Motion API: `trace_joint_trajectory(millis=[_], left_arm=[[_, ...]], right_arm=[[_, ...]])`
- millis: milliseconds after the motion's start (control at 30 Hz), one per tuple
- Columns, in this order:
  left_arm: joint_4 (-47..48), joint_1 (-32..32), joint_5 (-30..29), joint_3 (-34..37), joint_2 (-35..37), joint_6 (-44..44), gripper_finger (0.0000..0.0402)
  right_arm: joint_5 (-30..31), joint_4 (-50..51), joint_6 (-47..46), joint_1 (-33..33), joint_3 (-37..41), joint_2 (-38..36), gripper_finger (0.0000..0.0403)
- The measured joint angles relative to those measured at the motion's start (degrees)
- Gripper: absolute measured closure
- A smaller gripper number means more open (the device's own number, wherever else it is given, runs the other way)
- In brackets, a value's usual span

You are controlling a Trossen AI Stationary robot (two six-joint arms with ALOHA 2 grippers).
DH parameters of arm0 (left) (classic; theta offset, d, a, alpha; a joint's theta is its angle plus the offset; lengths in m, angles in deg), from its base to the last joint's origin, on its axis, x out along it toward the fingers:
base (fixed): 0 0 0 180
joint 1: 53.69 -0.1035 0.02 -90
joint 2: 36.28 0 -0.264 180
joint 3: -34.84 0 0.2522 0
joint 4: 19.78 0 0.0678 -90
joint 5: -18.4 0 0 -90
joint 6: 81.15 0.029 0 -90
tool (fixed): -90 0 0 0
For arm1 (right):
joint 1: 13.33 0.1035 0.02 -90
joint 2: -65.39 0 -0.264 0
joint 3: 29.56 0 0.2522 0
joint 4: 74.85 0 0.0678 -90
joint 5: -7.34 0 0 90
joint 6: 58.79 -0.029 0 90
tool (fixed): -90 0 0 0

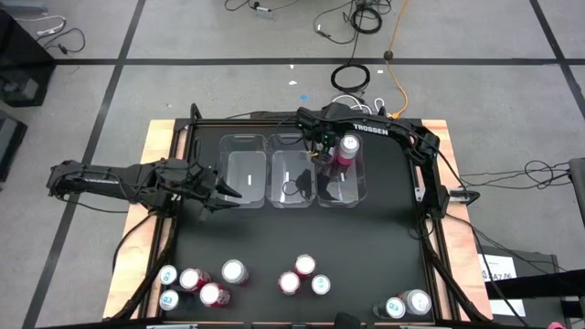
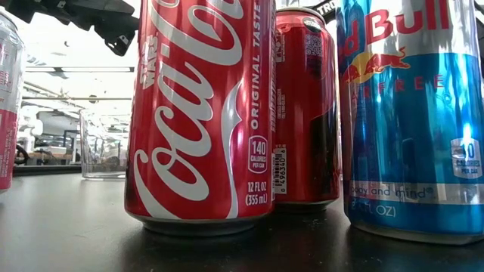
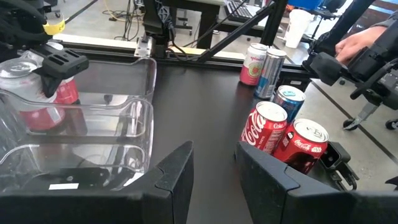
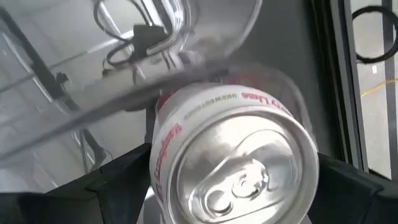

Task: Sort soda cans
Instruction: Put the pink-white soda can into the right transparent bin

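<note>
Far left, over the black table [image 1: 366,238]: left gripper [image 1: 222,190], reaching in from the side toward the left bin [image 1: 243,170], fingers [image 3: 177,171] a narrow gap apart and holding nothing (only bare tabletop between them in the left wrist view). Just past it, three clear bins side by side: left bin, middle bin [image 1: 292,171], right bin [image 1: 342,174]. At the right bin: right gripper [image 1: 345,149], jaws spread wide and clamped on a pink can [image 4: 230,152], silver top up, held at the bin's rim. Along the near edge of the table, more soda cans standing upright: a cluster of five at the left corner [image 1: 196,283], three near the middle [image 1: 303,274], two at the right [image 1: 407,304]. In the low view, close to the lens: a red cola can [image 2: 200,113], a second red can [image 2: 306,106] behind it, a blue energy-drink can [image 2: 412,113] beside them.
</note>
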Motion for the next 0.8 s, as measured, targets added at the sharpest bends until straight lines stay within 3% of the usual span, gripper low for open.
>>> trace_joint_trajectory(millis=[800], left_arm=[[0.0, 0.0, 0.0, 0.0, 0.0, 0.0, 0.0271]], right_arm=[[-0.1, 0.4, 1.5, 0.0, 0.0, 0.0, 0.0057]])
